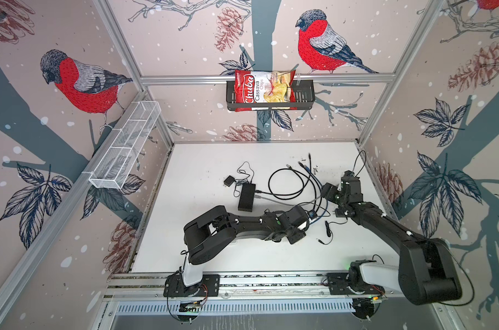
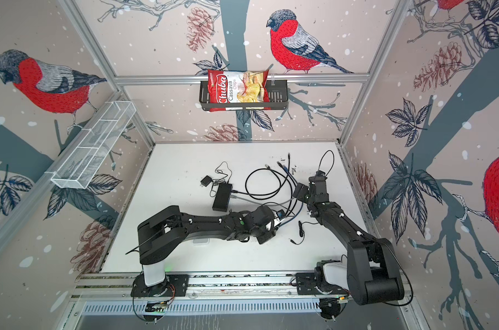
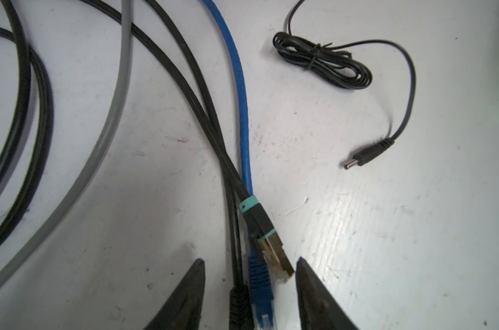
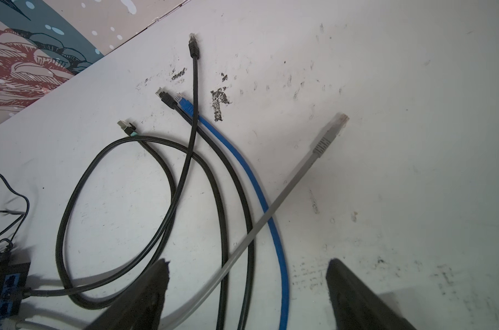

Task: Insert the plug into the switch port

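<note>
My L gripper (image 3: 249, 261) sits low near the middle of the white tabletop (image 1: 208, 251). Its jaws are part-way apart, not clamped, straddling three cable ends: the gold-metal plug with teal bands (image 3: 271, 251), a blue plastic plug (image 3: 261, 285) and a black moulded plug (image 3: 238, 303). The gold tip touches one finger. R gripper (image 4: 248, 285) is spread wide above the flat grey cable (image 4: 271, 211), nearer the right edge. The black box switch (image 1: 247, 197) lies left of centre w/ a black and a grey lead in its ports.
</note>
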{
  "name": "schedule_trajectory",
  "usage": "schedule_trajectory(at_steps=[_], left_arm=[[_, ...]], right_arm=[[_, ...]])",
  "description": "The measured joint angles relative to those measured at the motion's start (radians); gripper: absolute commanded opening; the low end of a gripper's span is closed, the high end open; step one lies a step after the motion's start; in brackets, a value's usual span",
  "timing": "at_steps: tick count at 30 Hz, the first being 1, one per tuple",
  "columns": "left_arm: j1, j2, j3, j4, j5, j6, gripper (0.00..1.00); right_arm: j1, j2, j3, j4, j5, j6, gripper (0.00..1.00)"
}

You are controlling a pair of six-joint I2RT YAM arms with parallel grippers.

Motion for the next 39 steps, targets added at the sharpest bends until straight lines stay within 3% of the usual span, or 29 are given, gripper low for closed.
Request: schedule_trajectory(at_steps=[13,29,39], left_arm=[[-0.005,0.035,0.017,0.018,0.023,0.002,0.47],[-0.006,0.034,0.0,0.031,-0.025,0.019,0.07],[-0.006,-0.016,-0.05,0.054,-0.099,0.021,0.0]], right_arm=[[-0.022,0.007,0.0,0.007,-0.045,0.0,0.85],[-0.03,0.029,0.018,0.007,-0.072,0.0,0.82],[-0.024,0.047,0.028,0.024,-0.117,-0.028,0.81]])
